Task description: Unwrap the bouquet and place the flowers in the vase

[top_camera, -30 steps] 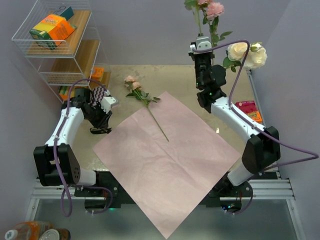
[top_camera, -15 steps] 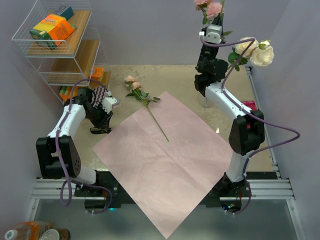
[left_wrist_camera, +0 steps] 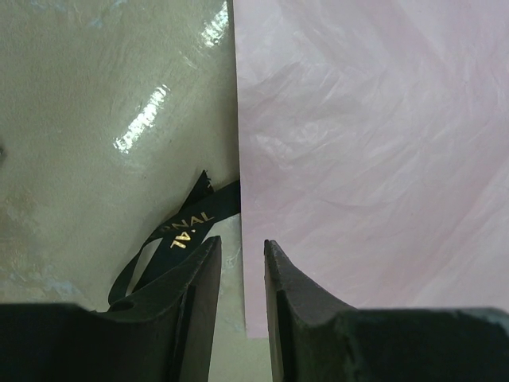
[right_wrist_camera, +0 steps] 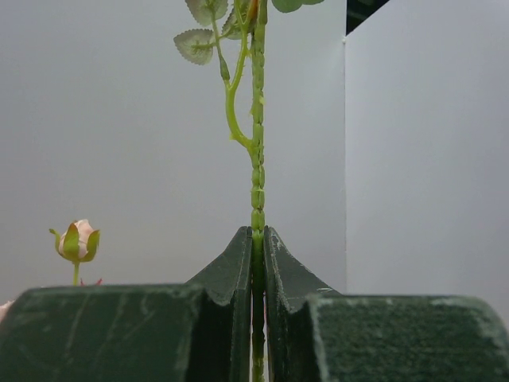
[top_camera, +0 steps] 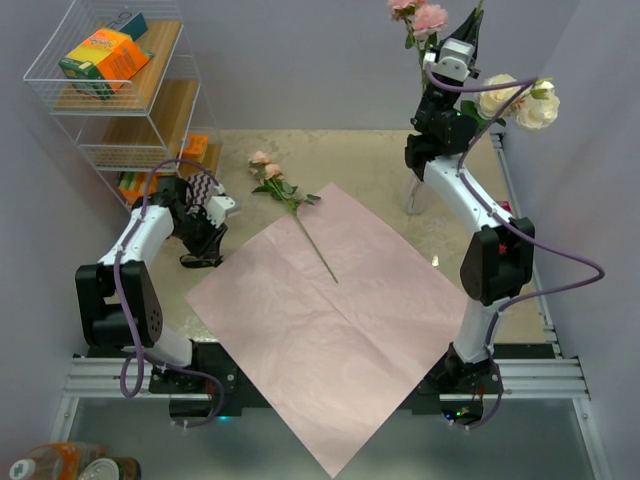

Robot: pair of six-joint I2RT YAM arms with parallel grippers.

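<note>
**Inspector:** Containers, nearest first?

**Assessor:** Below the table's near edge at 7 o'clock stand some bottles (top_camera: 60, 465), contents not legible. At 10 o'clock a wire shelf (top_camera: 150, 115) carries an orange-and-green box (top_camera: 105, 55) on its top tier. At 2 o'clock the vase (top_camera: 414, 198) is mostly hidden behind the right arm. Beyond it, at 1 o'clock, show pink roses (top_camera: 422, 15) (whether they stand in it cannot be told).

**Inspector:** Surface and room?

**Assessor:** A speckled beige table (top_camera: 360, 155). On it the lilac paper (top_camera: 335, 320) lies flat, one corner past the near edge. The black ribbon (left_wrist_camera: 187, 227) lies at the paper's 9 o'clock edge. The walls are plain and pale.

**Inspector:** Flowers and grippers?

**Assessor:** One loose flower (top_camera: 290, 203) lies flat with its long axis from 5 to 11 o'clock. Its stem end is on the paper and its pink heads are on bare table.

The left gripper (left_wrist_camera: 242, 248) sits low over the paper's edge. Its fingers are slightly parted and grasp nothing, with the ribbon just beside one finger.

High at 1 o'clock, the right gripper (right_wrist_camera: 256, 232) has its fingers clenched on a green rose stem (right_wrist_camera: 257, 159), which runs upright out of them. The cream roses (top_camera: 520, 100) hang at the gripper's 4 o'clock.
</note>
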